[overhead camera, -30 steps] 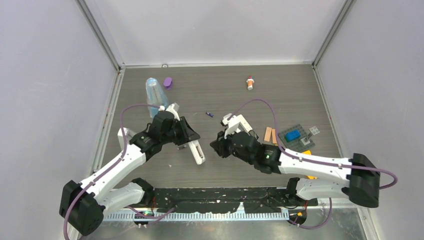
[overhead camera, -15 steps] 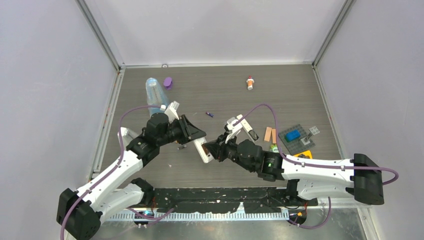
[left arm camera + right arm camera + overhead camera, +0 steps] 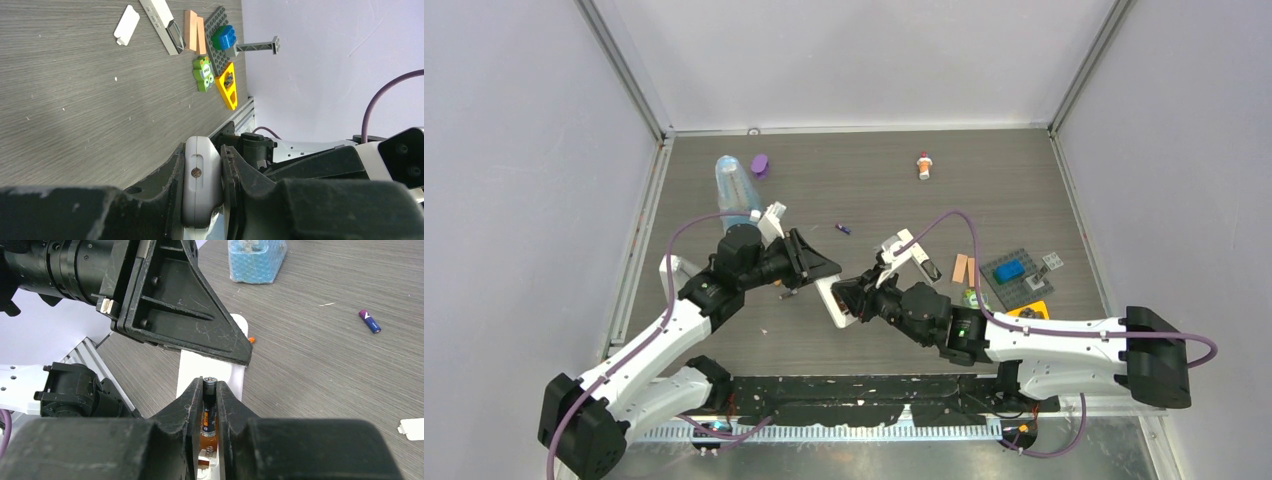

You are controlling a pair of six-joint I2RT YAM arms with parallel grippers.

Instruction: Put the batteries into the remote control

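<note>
Left gripper: jaws clamped across the remote, apparently presenting its bay to the other arm. Right gripper: jaws clamped on a dark battery, poised over that bay. Beneath it an orange battery appears seated. A purple battery lies well right of these jaws.
</note>
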